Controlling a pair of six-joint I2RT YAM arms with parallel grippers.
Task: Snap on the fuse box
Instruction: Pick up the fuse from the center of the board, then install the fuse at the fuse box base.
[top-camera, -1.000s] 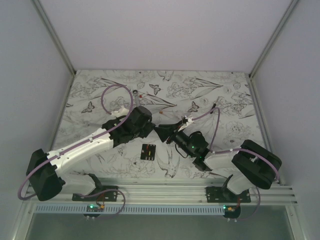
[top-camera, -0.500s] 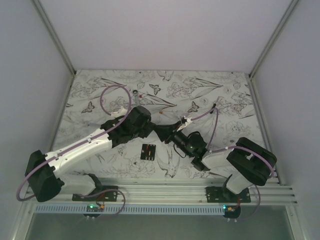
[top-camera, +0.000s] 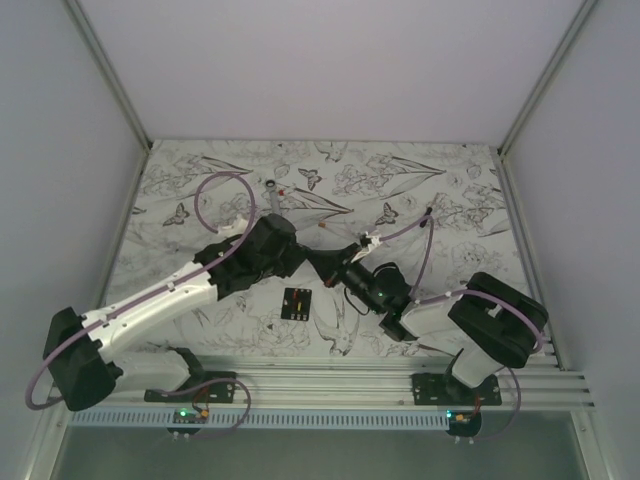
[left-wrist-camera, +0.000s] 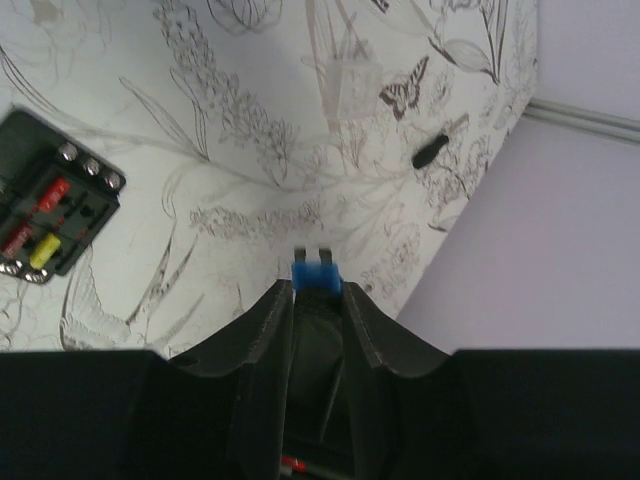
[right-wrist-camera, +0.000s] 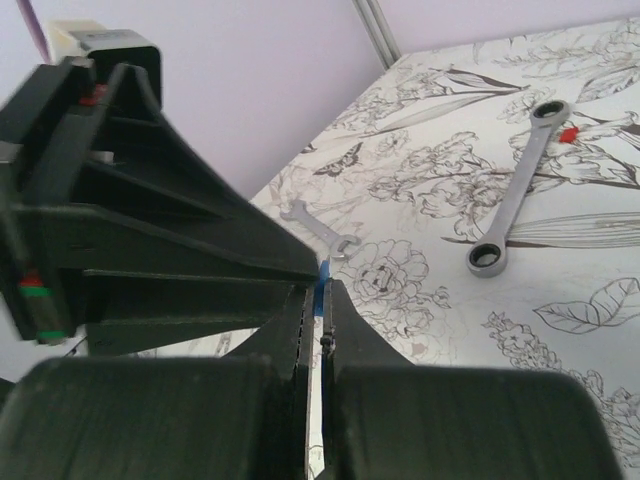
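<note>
The fuse box (top-camera: 296, 302) is a small black block lying flat on the flowered table, in front of both grippers. The left wrist view shows it at the left edge, the fuse box (left-wrist-camera: 50, 215) with red and yellow fuses on its face. My left gripper (left-wrist-camera: 316, 285) is shut on a small blue fuse (left-wrist-camera: 316, 277) whose two prongs stick out past the fingertips, above the table. My right gripper (right-wrist-camera: 320, 290) is shut, tips beside the left gripper's finger, with a blue sliver showing just past them. In the top view the left gripper (top-camera: 306, 257) and the right gripper (top-camera: 322, 264) meet tip to tip.
A long silver ratchet wrench (right-wrist-camera: 515, 195) and a smaller open wrench (right-wrist-camera: 322, 230) lie on the table beyond the grippers. A thin black piece (left-wrist-camera: 432, 152) lies near the wall. White walls enclose the table on three sides.
The right gripper's jaws have closed. Both arms have shifted slightly left. The fuse box has not moved.
</note>
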